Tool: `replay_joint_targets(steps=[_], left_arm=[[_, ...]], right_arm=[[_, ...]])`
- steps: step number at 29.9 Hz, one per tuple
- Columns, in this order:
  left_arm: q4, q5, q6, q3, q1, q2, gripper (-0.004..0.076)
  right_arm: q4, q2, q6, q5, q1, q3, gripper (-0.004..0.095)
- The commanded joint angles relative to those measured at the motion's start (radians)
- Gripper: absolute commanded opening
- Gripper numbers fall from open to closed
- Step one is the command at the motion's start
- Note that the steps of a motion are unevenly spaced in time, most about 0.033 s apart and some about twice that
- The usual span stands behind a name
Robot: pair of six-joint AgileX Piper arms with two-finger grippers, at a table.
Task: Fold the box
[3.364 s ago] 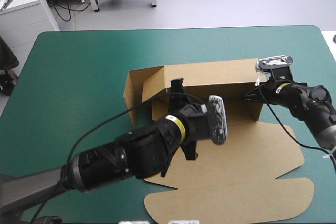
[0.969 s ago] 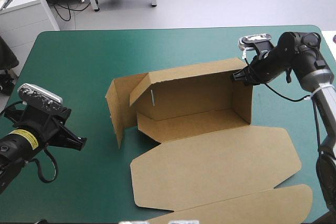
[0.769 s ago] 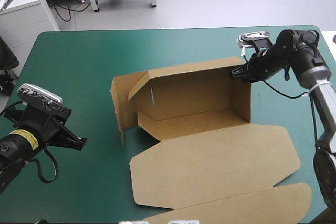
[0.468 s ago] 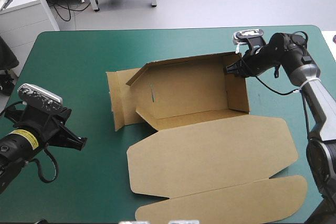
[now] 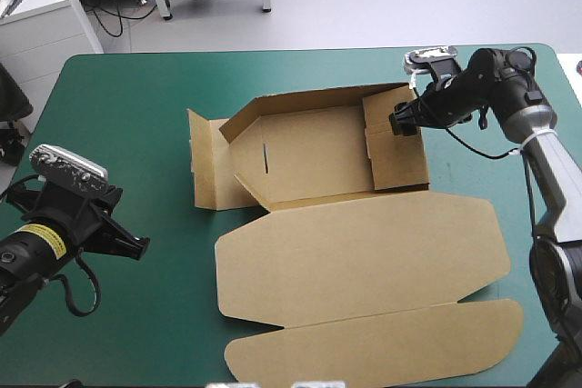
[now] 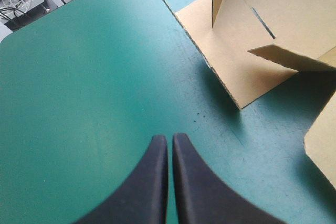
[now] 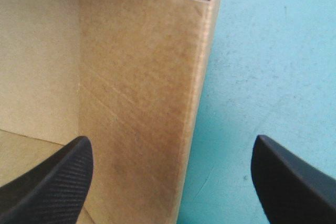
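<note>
The brown box lies mid-table, its back and right end walls standing up and its lid flat toward the near edge. A left end flap stands loosely out to the side. My right gripper is open at the box's right end wall. That wall stands between its black fingers, and no pad presses on it. My left gripper is shut and holds nothing, well left of the box near the table's left edge. Its tips hover over bare cover, and the box's left corner lies ahead.
Teal-green cover stretches between the box and the table's left edge. The lid's tuck flap reaches close to the near edge. A narrow strip of cover lies between the box's right end and the table's right edge.
My right gripper has opened and let go of the right end wall. The box's open side has turned more upward and the box has stayed mid-table. The left arm, earlier over the box, now rests at left.
</note>
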Motion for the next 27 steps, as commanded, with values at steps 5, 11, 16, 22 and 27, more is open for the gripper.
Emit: replay_joint_targets(steps=[5,11,16,22,27], left_arm=[[0.046,-0.061,-0.009,-0.026,0.002,-0.005,0.0009],[0.046,-0.061,-0.009,-0.026,0.002,-0.005,0.001],[0.042,-0.061,-0.01,-0.026,0.002,-0.005,0.0009],[0.036,-0.061,-0.01,-0.026,0.002,-0.005,0.001],[0.026,-0.061,-0.01,-0.024,0.002,-0.005,0.0007]], right_arm=[[0.008,-0.098,-0.005,0.128,-0.007,-0.104,0.0763],[0.008,-0.102,-0.002,0.165,-0.007,-0.12,0.0763],[0.021,-0.079,-0.002,0.141,-0.007,-0.12,0.0762],[0.017,-0.036,-0.002,0.083,-0.007,-0.12,0.0754],[0.019,0.008,-0.002,0.004,-0.007,-0.12,0.075]])
